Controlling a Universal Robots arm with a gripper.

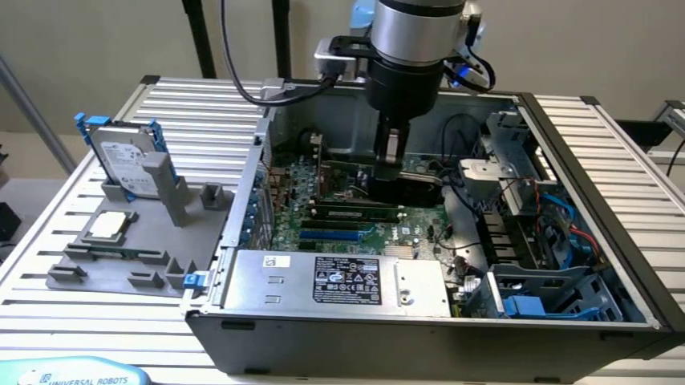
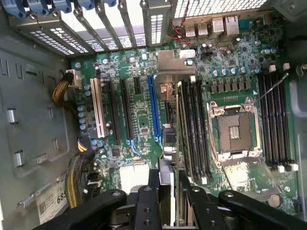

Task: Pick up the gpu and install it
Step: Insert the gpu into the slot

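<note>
The gpu [image 2: 178,143] shows edge-on in the wrist view as a thin upright card, its silver end bracket [image 2: 175,62] toward the case's rear slot openings. My gripper [image 2: 169,191] is shut on the gpu, with one black finger on each face. The card hangs over the green motherboard [image 2: 139,120], beside the long blue slot [image 2: 153,108] and close to the memory slots. In the exterior view the gripper [image 1: 387,156] reaches down into the open computer case [image 1: 599,152] with the dark gpu [image 1: 345,178] below it. Whether the card's edge touches a slot I cannot tell.
An open processor socket [image 2: 235,132] lies beyond the memory slots. Cable bundles [image 2: 76,177] run along the case side. A power supply [image 1: 337,281] fills the case's near end. On the exterior view's left, a grey fixture [image 1: 118,257] holds a hard drive [image 1: 120,156] and a processor chip [image 1: 111,226].
</note>
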